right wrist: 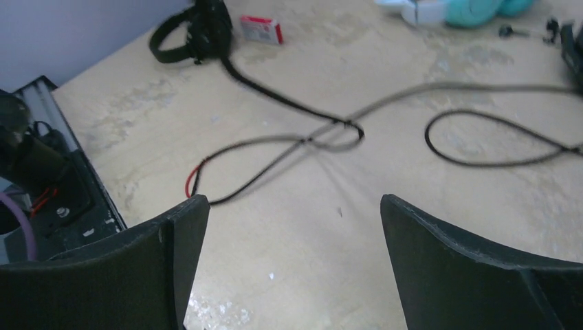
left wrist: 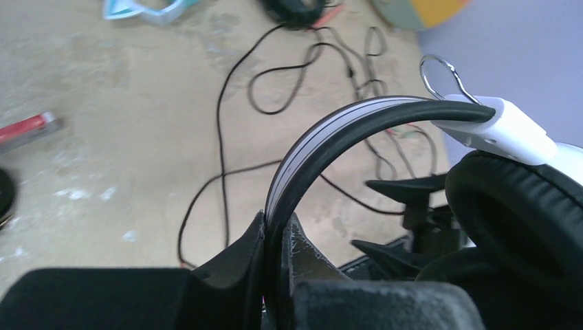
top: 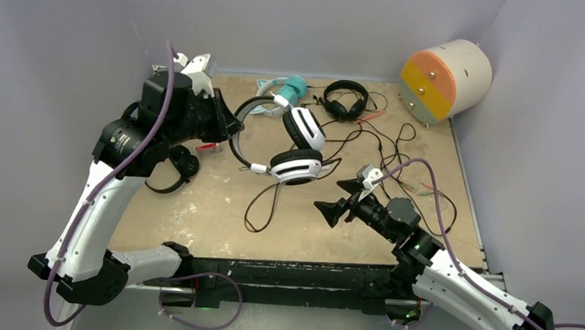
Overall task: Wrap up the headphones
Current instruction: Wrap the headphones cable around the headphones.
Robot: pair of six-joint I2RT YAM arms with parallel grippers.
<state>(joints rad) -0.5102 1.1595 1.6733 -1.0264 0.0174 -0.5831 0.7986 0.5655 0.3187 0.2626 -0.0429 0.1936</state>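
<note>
Four headsets are in view. The left gripper [top: 235, 126] is clenched on the headband of the white-and-black headset [top: 299, 146], whose ear cups sit at centre. The teal headset [top: 286, 89] and all-black headset [top: 345, 100] lie at the far edge, and another all-black headset [top: 176, 166] lies left, beside the left arm. The right gripper [right wrist: 292, 203] hangs spread wide, holding nothing, over loose cable [right wrist: 309, 141].

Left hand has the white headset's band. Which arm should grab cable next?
Probably right: the right hand is open, empty, over loose cable; the left hand is shut on the white-and-black headset.
</note>
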